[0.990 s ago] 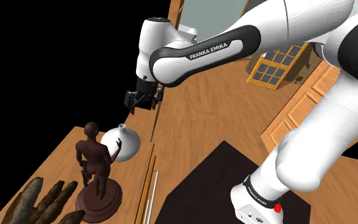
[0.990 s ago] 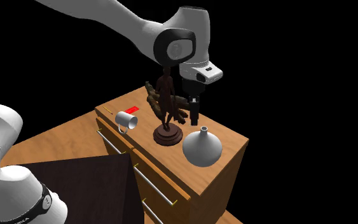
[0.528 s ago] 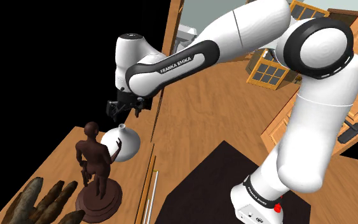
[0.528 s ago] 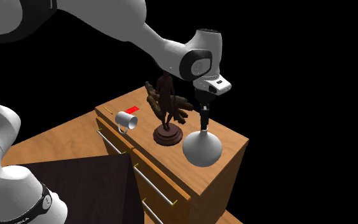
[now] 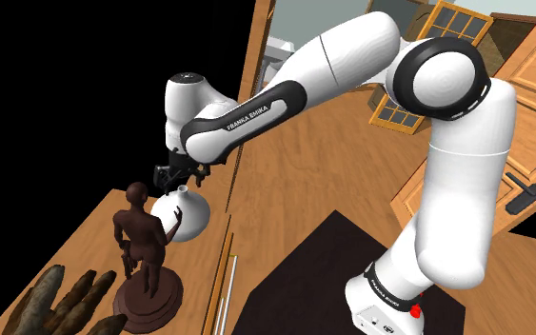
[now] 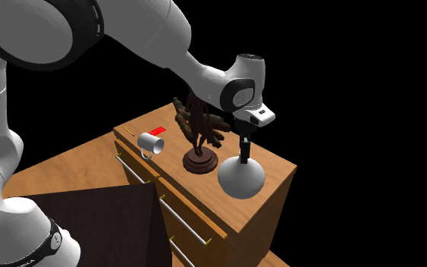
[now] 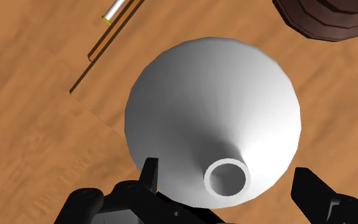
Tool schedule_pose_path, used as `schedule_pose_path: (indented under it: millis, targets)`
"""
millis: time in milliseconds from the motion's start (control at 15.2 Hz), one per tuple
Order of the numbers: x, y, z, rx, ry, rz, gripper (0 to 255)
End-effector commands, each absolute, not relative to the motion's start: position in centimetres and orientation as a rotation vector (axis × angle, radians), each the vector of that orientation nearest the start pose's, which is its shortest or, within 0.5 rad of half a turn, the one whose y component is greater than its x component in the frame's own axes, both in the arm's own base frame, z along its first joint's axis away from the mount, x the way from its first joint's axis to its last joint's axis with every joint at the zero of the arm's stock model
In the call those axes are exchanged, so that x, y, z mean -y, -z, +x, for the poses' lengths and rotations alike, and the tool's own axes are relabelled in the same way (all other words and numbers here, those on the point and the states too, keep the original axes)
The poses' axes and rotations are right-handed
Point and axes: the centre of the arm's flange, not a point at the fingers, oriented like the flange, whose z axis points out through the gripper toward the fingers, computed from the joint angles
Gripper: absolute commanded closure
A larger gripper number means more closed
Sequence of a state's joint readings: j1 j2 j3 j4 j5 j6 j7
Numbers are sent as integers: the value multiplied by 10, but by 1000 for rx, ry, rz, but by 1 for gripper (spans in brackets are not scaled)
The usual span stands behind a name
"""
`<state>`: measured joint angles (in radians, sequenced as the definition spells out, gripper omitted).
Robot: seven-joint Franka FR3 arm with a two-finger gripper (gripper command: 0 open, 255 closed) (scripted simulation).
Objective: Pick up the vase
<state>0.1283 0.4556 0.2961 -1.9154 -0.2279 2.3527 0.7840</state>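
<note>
Gripper (image 7: 229, 181) is open and sits straight over the white vase (image 7: 209, 108), with its fingers (image 7: 148, 179) either side of the narrow neck and not touching it, so nothing's held yet. The vase is upright on the wooden dresser (image 6: 276, 167), directly below the gripper, near the top's corner. Going top-down on the neck makes sense to me. The belly looks way too fat for those jaws, and the dark figurine (image 5: 144, 238) stands just beside the vase, off to one side of the gripper, so a sideways approach would be cramped. Only writing I can read is FRANKA EMIKA on the arm (image 5: 247, 112).
</note>
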Motion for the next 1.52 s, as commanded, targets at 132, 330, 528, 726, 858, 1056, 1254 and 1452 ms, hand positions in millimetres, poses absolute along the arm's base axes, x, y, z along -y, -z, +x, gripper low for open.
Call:
schedule_pose_path:
  millis: [132, 330, 528, 726, 858, 1056, 1254, 1452]
  targets:
    - [-247, -256, 577, -360, 42, -3143, 255]
    - [-247, -256, 577, -360, 42, -3143, 255]
    - [-247, -256, 577, -360, 42, -3143, 255]
    - [-248, -257, 577, -360, 42, -3143, 255]
    - [-248, -267, 577, -360, 42, -3143, 255]
    - [-248, -283, 577, -360, 42, -3143, 255]
    - [-248, -299, 577, -360, 42, -3143, 255]
    - [-248, -315, 577, -360, 42, -3143, 255]
